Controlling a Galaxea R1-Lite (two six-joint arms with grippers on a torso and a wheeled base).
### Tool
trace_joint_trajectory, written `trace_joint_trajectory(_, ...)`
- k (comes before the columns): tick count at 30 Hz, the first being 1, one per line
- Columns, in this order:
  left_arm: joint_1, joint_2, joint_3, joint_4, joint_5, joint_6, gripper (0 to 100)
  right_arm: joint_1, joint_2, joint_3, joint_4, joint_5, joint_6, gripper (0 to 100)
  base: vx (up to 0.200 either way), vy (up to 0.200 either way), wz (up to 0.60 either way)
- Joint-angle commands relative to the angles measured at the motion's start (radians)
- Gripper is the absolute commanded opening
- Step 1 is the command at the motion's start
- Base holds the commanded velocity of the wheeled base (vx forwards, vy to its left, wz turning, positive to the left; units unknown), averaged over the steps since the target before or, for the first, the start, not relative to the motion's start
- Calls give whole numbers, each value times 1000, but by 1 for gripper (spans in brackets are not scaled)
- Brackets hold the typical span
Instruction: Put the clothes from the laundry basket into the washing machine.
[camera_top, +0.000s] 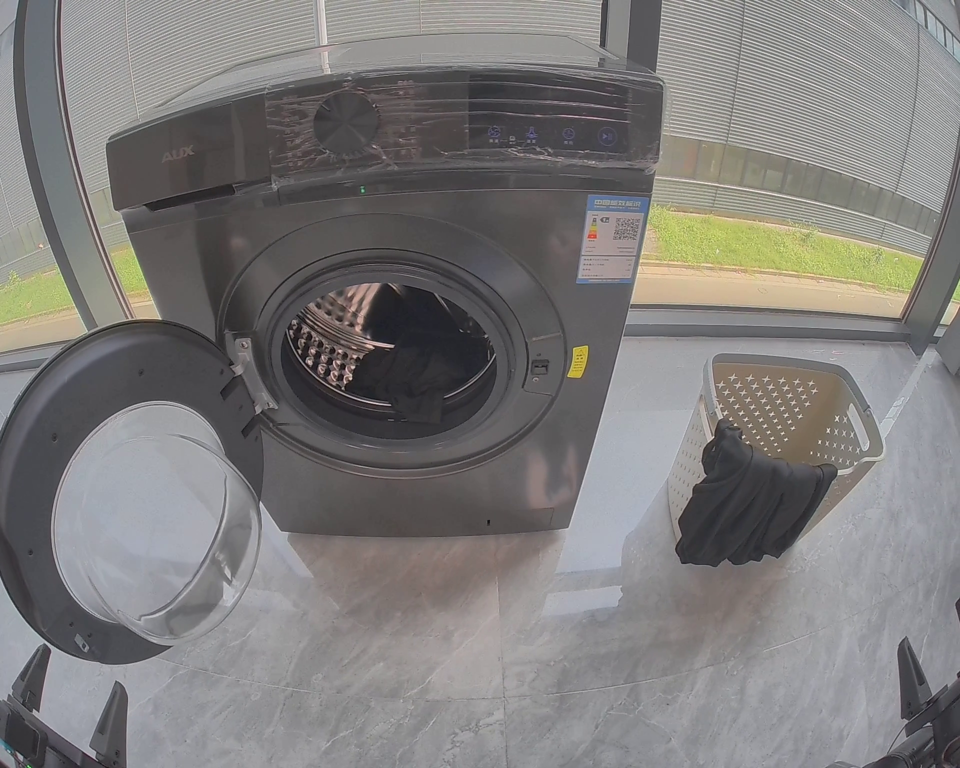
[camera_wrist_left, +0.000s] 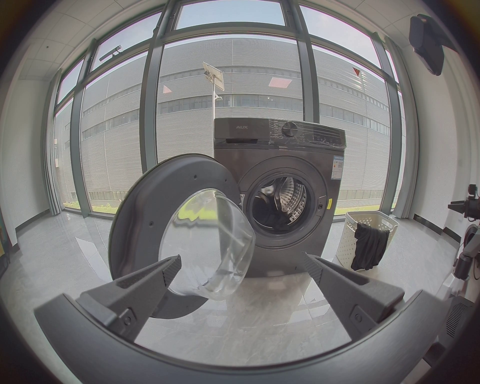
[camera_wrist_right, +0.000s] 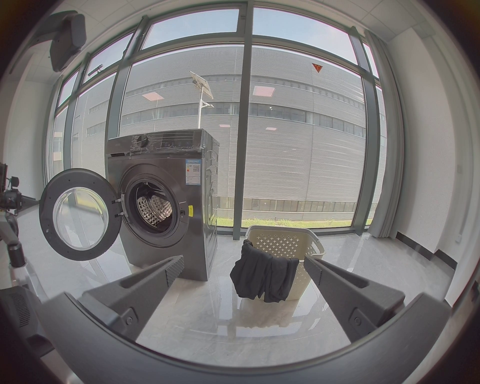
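A grey front-loading washing machine stands ahead with its round door swung wide to the left. Dark clothing lies inside the drum. To the right on the floor sits a white laundry basket with a black garment draped over its front rim. My left gripper is open and holds nothing, low at the near left, well short of the door. My right gripper is also open with nothing in it, low at the near right, back from the basket.
Glossy grey marble floor spreads between me and the machine. Tall windows with dark frames close off the back. The open door juts out over the floor at the left.
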Motion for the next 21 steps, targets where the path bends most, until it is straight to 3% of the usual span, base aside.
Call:
trace_joint_trajectory(1,1,-13,18,0,1,0,100,0,-1,18,-1,0,13,100,0,-200,0)
trace_joint_trajectory(5,1,-13,18,0,1,0,100,0,-1,18,-1,0,71,100,0,-200,0)
trace_joint_trajectory(10,1,-13,18,0,1,0,100,2,-1,18,-4,-8,191,100,0,-200,0)
trace_joint_trajectory(13,0,-13,18,0,1,-1,100,2,-1,18,-13,-11,295,100,0,-200,0)
trace_joint_trajectory(14,1,-13,18,-1,1,-1,100,2,-1,18,-15,-13,367,100,0,-200,0)
trace_joint_trajectory(15,1,-13,18,-1,1,-1,100,2,-1,18,-16,-13,395,100,0,-200,0)
trace_joint_trajectory(17,1,-13,18,-1,1,-1,100,2,-1,18,-18,-17,505,100,0,-200,0)
trace_joint_trajectory(19,1,-13,18,-1,2,-1,100,2,-1,18,-18,-50,598,100,0,-200,0)
trace_joint_trajectory(21,0,-13,18,-1,2,-3,100,2,-1,18,-19,-96,642,100,0,-200,0)
